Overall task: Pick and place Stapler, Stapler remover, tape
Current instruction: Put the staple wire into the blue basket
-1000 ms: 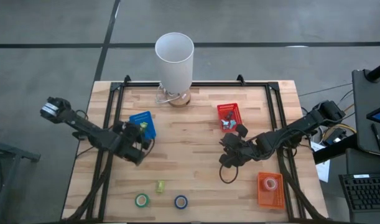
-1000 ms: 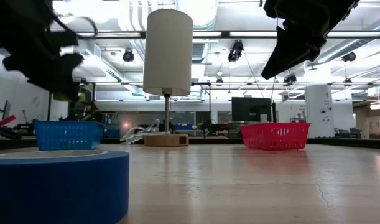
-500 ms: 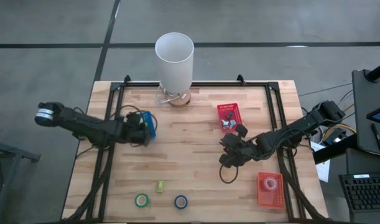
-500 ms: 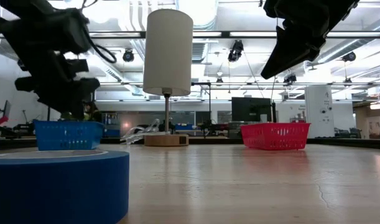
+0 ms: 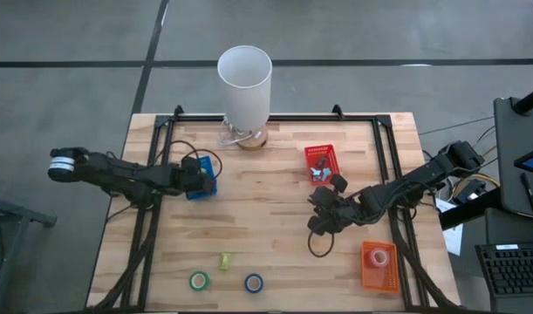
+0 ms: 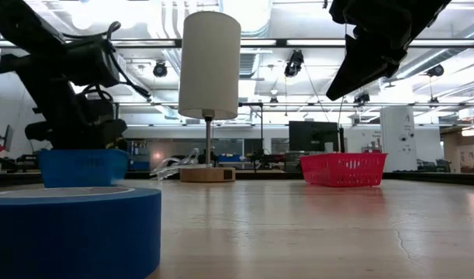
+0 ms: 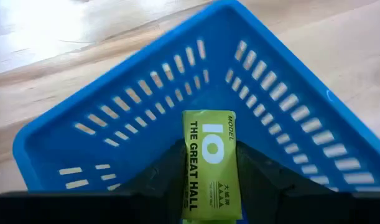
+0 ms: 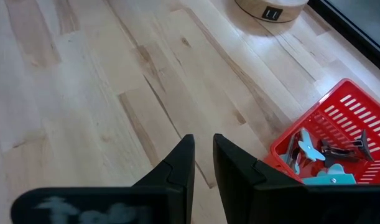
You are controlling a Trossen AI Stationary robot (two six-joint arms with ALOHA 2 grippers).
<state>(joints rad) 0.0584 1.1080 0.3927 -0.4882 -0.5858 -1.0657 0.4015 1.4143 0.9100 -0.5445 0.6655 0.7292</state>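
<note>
Left gripper (image 7: 208, 180) gripping small yellow-green staple box (image 7: 209, 158) over blue slotted plastic basket (image 7: 289, 112), right gripper (image 8: 202, 165) hovering nearly closed, empty, near red slotted basket (image 8: 339, 134), white lamp (image 5: 245, 83) standing behind.

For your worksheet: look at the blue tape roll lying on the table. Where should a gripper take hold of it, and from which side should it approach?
Grip the blue tape roll across its outer rim, or with one finger in the pale centre hole and one outside. Come straight down from above: it lies flat on the table, hole up, with bare wood around it and the green roll apart from it.
</note>
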